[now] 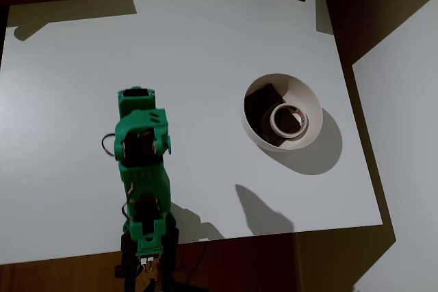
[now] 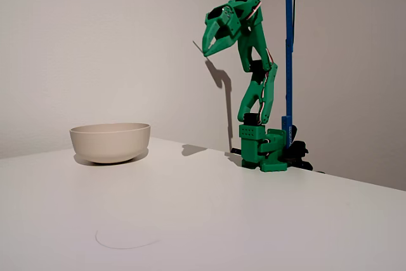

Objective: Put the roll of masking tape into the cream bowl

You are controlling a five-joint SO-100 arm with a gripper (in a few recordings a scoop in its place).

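- Overhead view: the roll of masking tape (image 1: 287,118) lies flat inside the cream bowl (image 1: 301,90), its hole facing straight up, so it has no long axis to speak of; reddish print shows on the inner core
- The roll sits toward the right side of the bowl's floor in this view, partly on a dark blocky object (image 1: 263,104) that also lies in the bowl, to the left of the roll and under it
- The bowl stands upright on the white table (image 1: 205,46), right of centre, well apart from the green arm (image 1: 140,162)
- Fixed view: the bowl (image 2: 110,141) shows side-on at the left, its wall hiding what is inside
- The arm (image 2: 257,93) is folded up high over its base, with the jaws (image 2: 204,51) raised well above the table, pointing left and down; they are shut and hold nothing
- Nothing stands between arm and bowl; a blue pole (image 2: 288,49) rises behind the base
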